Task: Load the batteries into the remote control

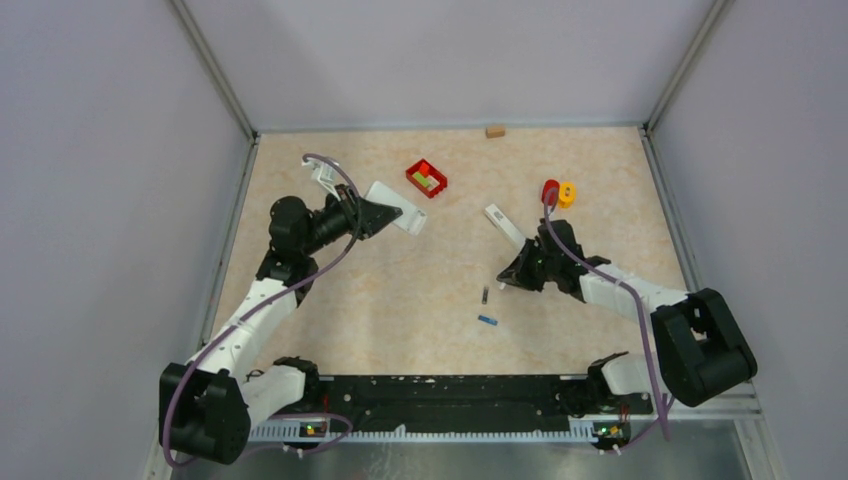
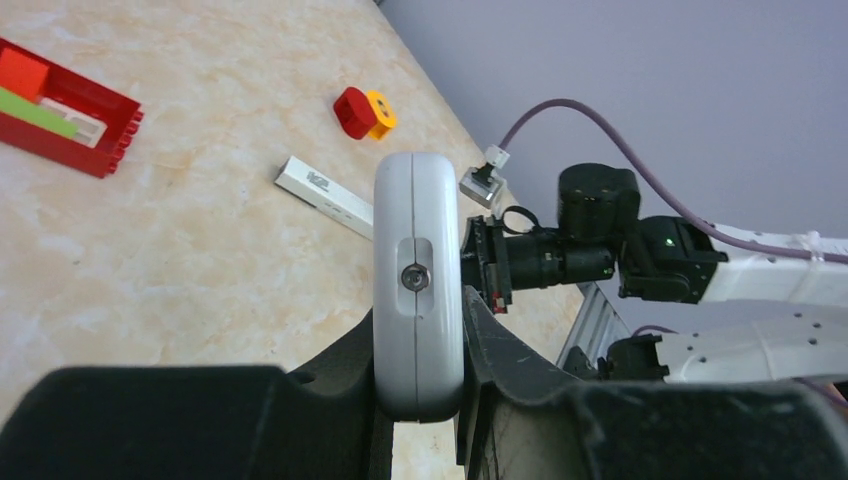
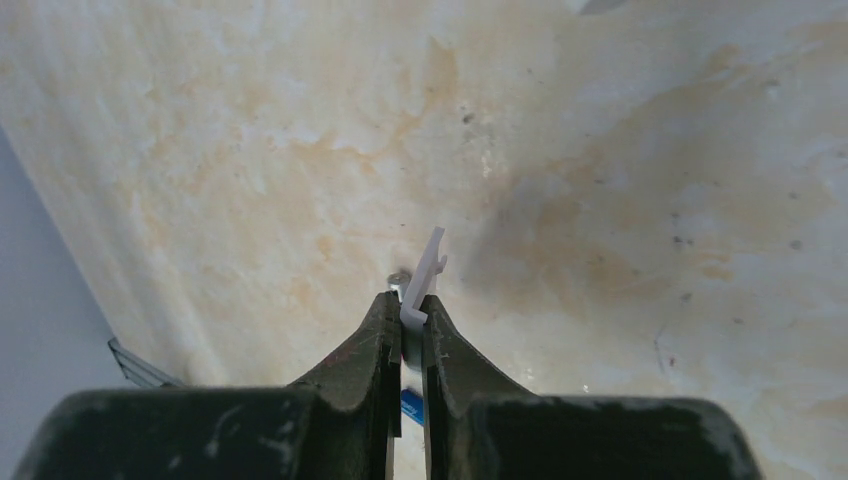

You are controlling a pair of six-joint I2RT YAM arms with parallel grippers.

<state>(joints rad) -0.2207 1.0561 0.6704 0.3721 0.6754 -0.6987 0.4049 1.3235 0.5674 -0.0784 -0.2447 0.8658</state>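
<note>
Pinching a thin white plastic piece (image 3: 432,262) by its very edge, the right tool (image 3: 405,318) may let it twist loose, while the left tool (image 2: 420,312) clamps the remote (image 2: 418,230) at mid-frame.

Left arm (image 1: 245,310) and right arm (image 1: 625,290): white link shells, black joint housings. Purple cable (image 2: 575,102) loops along each. Fingers (image 3: 372,350) matte black, wedge-shaped. Small green light (image 2: 668,241) on one joint.

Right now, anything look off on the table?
Right gripper pinches a thin white plastic piece, not a cell. The dark battery and blue battery lie loose on the table near it. Left gripper grips a white remote on edge.
</note>
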